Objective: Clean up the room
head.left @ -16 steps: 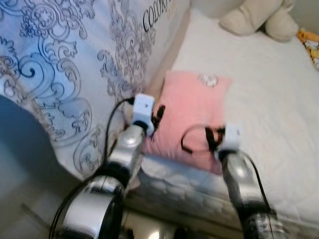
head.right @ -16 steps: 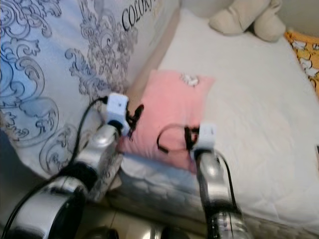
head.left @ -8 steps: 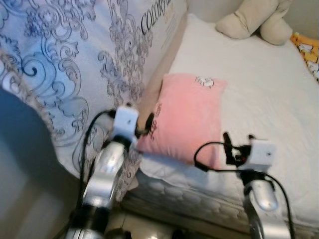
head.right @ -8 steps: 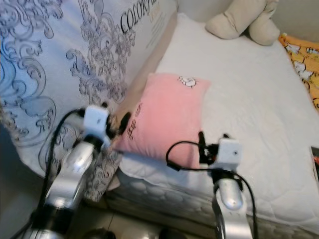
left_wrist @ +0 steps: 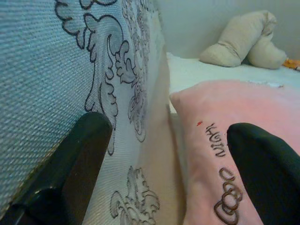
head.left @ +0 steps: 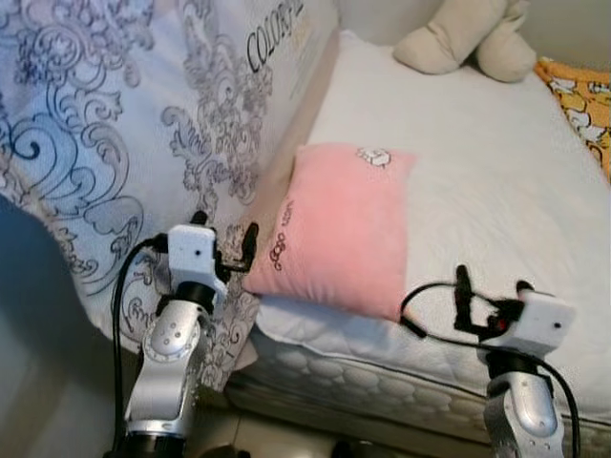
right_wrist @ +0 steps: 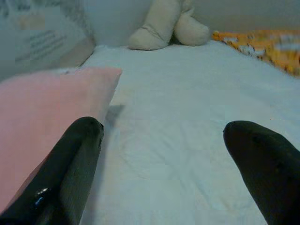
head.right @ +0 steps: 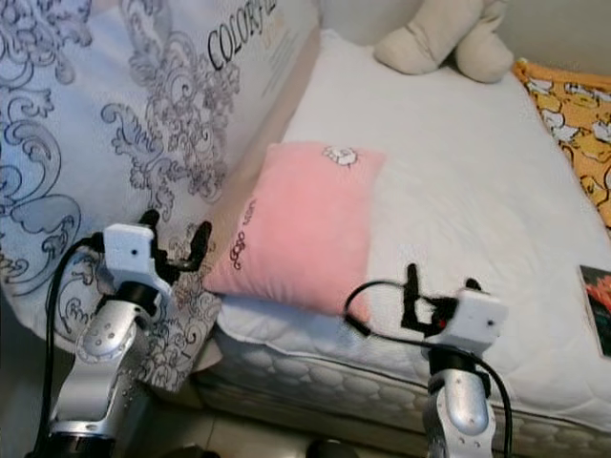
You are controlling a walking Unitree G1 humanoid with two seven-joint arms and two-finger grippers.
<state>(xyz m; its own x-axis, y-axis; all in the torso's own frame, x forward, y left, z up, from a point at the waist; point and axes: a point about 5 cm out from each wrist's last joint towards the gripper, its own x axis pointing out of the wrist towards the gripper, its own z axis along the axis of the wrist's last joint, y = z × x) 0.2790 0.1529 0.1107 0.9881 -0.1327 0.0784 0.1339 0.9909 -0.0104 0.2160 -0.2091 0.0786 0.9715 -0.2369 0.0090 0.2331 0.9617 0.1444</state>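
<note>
A pink pillow [head.left: 342, 237] is lying on the bed [head.left: 496, 162]. The left hand [head.left: 225, 250] is hovering spread at its corner; the right hand [head.left: 489, 291] is hovering spread beside it.

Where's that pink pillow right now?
The pink pillow lies on the white mattress near its front-left edge, beside the patterned upright mattress, between the robot's two open tools.

Home bedroom: white quilted mattress [head.left: 496, 172] lying bare, carrying a pink plush cushion [head.left: 344, 229], beige stuffed toy [head.left: 468, 43] and orange patterned blanket [head.left: 582, 86].

Pink pillow [head.right: 301, 224] on white bed [head.right: 477, 219]
</note>
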